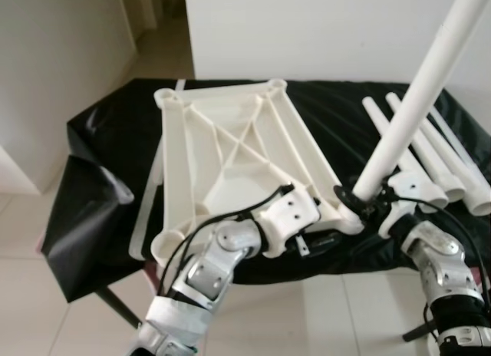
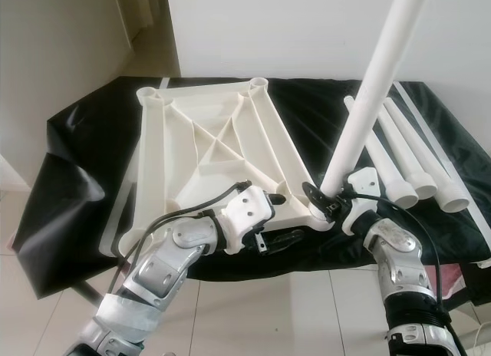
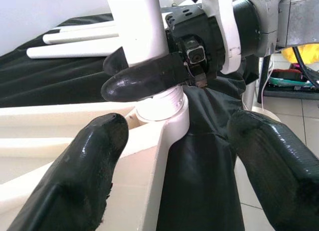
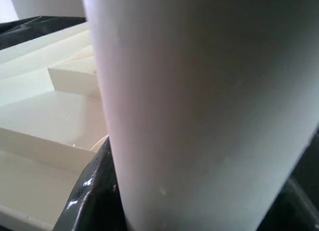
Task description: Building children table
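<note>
Left wrist view: my left gripper [image 3: 169, 156] has its fingers [image 3: 75, 176] spread wide, one over the tabletop rim, the other out over the cloth, nothing pinched.
Left job: I judge I am hovering open at the near edge of the tabletop [image 1: 230, 141], not holding it, while the leg goes in.
Right gripper [image 2: 331, 199]: pressed around the leg [image 2: 368, 95] just above its foot; the low grip lets me steer the end into the socket [image 3: 162, 109].
Leg: a smooth white plastic tube, tilted up and away, its lower end seated in or at the near right corner socket; how deep I cannot tell.
Tabletop: white moulded plastic, lying underside up on the black cloth [image 1: 100, 187], so its sockets face me; ribbed with a diagonal cross brace and a round socket at each corner.
Spare legs [image 1: 445, 172]: three more tubes lying side by side on the cloth, right of the tabletop, within reach for later.
Cloth: glossy, creased black sheet draped over the work table.
Progress: first leg going in, three sockets empty.
</note>
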